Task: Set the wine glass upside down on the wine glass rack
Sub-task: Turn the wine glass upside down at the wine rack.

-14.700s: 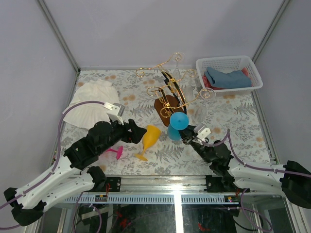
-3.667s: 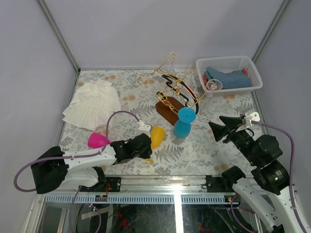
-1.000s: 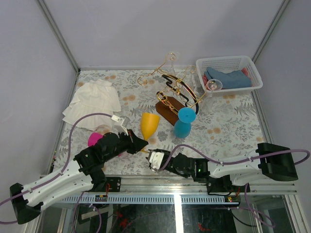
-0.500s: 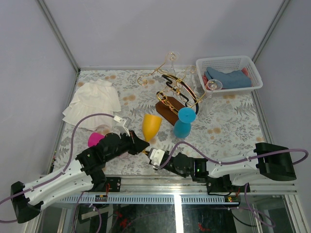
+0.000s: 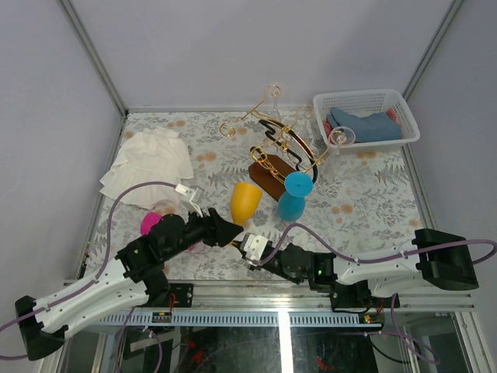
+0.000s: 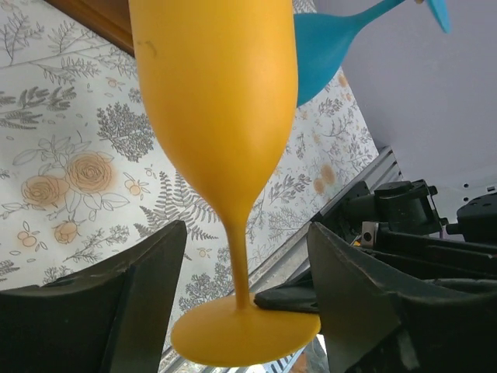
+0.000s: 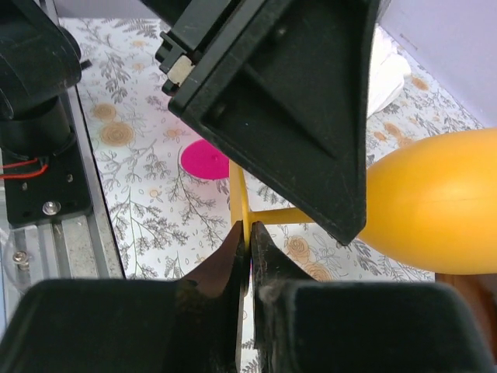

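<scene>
Pinched the yellow plastic wine glass (image 5: pixel 245 203) by its foot in the right pincer (image 7: pixel 248 233), just before the gold-wire wooden-based rack (image 5: pixel 276 151), with the left pincer (image 6: pixel 247 249) spread off the stem; needed a firm grip before inverting.

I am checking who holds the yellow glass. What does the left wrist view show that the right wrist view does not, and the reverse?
Only the left wrist view: the blue glass behind, and the left jaws standing open on both sides of the stem of the yellow wine glass. Only the right wrist view: the right jaws shut on the rim of its foot, a pink disc, and the white cloth. Both: the yellow wine glass and the flowered tablecloth.
</scene>
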Available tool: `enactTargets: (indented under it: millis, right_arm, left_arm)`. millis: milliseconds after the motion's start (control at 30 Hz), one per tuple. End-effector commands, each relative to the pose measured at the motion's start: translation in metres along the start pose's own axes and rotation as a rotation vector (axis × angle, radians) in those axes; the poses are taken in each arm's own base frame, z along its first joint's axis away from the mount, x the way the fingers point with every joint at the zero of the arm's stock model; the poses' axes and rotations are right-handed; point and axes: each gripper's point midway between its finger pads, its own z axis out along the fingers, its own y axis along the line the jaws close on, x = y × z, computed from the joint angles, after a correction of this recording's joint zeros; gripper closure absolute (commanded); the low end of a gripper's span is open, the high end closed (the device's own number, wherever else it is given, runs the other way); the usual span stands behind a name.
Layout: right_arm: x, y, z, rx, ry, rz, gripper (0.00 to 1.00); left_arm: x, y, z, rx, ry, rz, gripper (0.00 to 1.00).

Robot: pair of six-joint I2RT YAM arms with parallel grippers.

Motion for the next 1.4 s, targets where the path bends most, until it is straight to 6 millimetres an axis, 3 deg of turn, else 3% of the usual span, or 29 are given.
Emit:
enactTargets:
  millis: [0,200,400,567,733,867,1067,1233,1300,1367]
  right_arm:
    - [-0.034,-0.01,-0.005,0.043,-0.09,0.088,1.0]
    - [-0.046,-0.007,-0.011,0.02,-0.075,0.226,1.0]
    - [-0.067,-0.011,-0.013,0.045,-0.095,0.397,1.0]
    - [-0.103,-0.025,-0.022,0.076,-0.258,0.605,1.0]
    - [-0.136,-0.042,-0.033,0.1,-0.423,0.755,1.0]
    - [-0.153,-0.048,-0.039,0.095,-0.505,0.815,1.0]
    - [-0.157,-0.052,-0.042,0.105,-0.523,0.836,1.0]
    - [-0.154,-0.054,-0.043,0.112,-0.512,0.838,1.0]
    - [-0.152,-0.055,-0.044,0.12,-0.509,0.832,0.94]
    - [-0.151,-0.057,-0.047,0.127,-0.509,0.824,0.79]
  left_arm:
    - [-0.031,-0.016,-0.008,0.046,-0.118,0.032,0.34]
    - [-0.052,-0.018,-0.024,0.041,-0.205,0.095,0.3]
    - [-0.075,-0.046,-0.055,0.195,-0.331,0.148,0.3]
    - [-0.081,-0.068,-0.076,0.31,-0.359,0.188,0.31]
    - [-0.079,-0.078,-0.081,0.349,-0.33,0.195,0.36]
    - [-0.076,-0.085,-0.08,0.375,-0.301,0.193,0.47]
    - [-0.075,-0.095,-0.082,0.429,-0.294,0.185,0.67]
    - [-0.077,-0.101,-0.082,0.449,-0.292,0.162,0.94]
    - [-0.079,-0.102,-0.081,0.444,-0.29,0.139,1.0]
    - [-0.08,-0.101,-0.079,0.435,-0.287,0.124,1.0]
